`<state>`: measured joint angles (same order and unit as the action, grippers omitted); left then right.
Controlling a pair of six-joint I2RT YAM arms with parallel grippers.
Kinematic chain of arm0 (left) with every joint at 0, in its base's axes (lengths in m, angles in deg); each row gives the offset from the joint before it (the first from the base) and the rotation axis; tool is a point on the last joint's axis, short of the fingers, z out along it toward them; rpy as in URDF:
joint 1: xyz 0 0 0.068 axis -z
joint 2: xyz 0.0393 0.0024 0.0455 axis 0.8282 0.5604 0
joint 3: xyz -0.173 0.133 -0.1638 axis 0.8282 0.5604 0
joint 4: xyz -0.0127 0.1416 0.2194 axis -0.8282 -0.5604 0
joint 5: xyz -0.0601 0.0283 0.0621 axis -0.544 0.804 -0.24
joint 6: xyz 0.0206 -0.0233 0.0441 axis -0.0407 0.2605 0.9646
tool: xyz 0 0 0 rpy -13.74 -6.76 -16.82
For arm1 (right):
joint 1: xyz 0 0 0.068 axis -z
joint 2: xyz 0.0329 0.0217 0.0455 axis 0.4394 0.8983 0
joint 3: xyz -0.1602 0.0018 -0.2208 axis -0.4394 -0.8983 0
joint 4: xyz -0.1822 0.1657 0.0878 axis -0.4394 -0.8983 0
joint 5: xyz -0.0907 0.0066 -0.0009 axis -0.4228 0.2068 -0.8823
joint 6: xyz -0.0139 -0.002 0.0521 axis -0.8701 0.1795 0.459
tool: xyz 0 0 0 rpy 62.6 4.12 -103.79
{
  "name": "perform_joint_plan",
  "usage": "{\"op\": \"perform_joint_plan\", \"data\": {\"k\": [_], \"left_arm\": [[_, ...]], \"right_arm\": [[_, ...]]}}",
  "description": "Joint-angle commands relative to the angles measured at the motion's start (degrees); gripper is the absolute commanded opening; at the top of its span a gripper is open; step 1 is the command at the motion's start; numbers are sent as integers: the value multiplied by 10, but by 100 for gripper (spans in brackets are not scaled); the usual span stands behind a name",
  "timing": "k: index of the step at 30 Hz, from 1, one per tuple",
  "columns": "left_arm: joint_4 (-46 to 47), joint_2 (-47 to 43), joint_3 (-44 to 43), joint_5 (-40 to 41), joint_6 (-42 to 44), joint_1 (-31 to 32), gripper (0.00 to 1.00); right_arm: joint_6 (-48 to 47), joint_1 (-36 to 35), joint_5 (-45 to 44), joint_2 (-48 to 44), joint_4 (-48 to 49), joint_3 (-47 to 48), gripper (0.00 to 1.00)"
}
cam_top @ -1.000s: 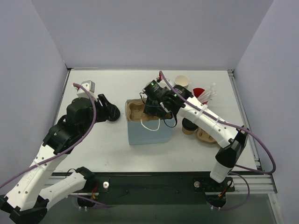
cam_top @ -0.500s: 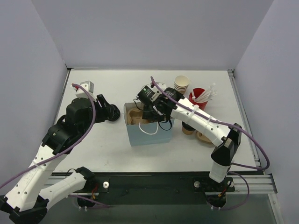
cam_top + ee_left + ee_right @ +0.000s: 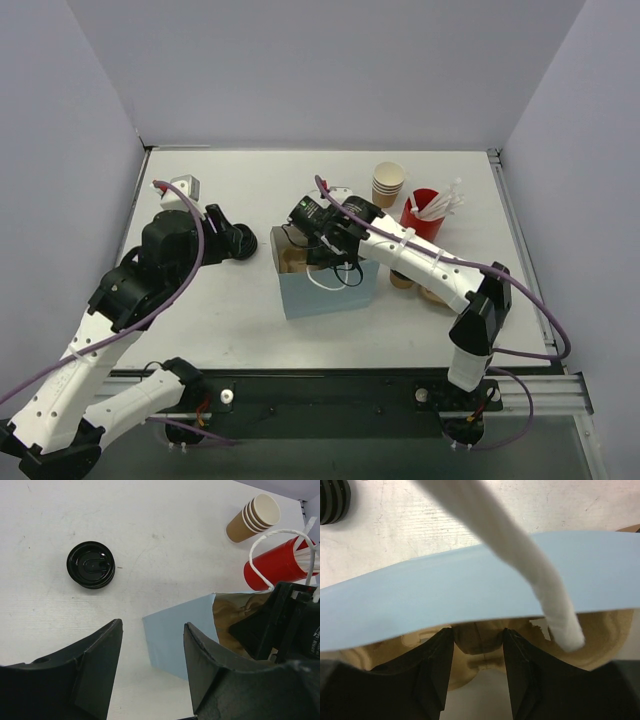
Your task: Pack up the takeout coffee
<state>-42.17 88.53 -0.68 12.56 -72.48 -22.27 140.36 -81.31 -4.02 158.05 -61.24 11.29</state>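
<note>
The takeout coffee (image 3: 401, 277), a small brown cup, stands right of the blue paper bag (image 3: 330, 290) and is mostly hidden behind my right arm. My right gripper (image 3: 313, 232) reaches into the bag's open top. In the right wrist view my right gripper (image 3: 477, 637) is partly open around the middle ridge of a brown pulp cup carrier (image 3: 477, 647) inside the bag (image 3: 470, 585). My left gripper (image 3: 152, 630) is open and empty above the table, left of the bag (image 3: 175, 635). It also shows in the top view (image 3: 222, 228).
A stack of black lids (image 3: 91, 564) lies left of the bag. Stacked lidless brown cups (image 3: 388, 183) and a red cup (image 3: 425, 212) with white sticks stand at the back right. A second pulp carrier (image 3: 436, 293) lies under my right arm. The bag's white handle (image 3: 520, 565) crosses the right wrist view.
My right gripper has moved lower into the bag's mouth with the carrier. The bag has shifted slightly toward the near edge. The left arm has barely moved.
</note>
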Motion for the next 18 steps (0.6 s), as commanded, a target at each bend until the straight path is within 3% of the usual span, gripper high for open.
{"op": "perform_joint_plan", "data": {"k": [1,5,8,18], "left_arm": [[2,-3,-27,8,4,-1,62],[6,3,-33,8,7,-1,61],[-1,8,-45,12,14,-1,62],[-42,6,-65,-2,19,-1,63]], "right_arm": [[4,-7,-24,19,-28,-3,45],[5,-12,-25,19,-28,3,64],[9,-14,-34,3,-28,-1,71],[5,-14,-4,-65,-44,28,70]]}}
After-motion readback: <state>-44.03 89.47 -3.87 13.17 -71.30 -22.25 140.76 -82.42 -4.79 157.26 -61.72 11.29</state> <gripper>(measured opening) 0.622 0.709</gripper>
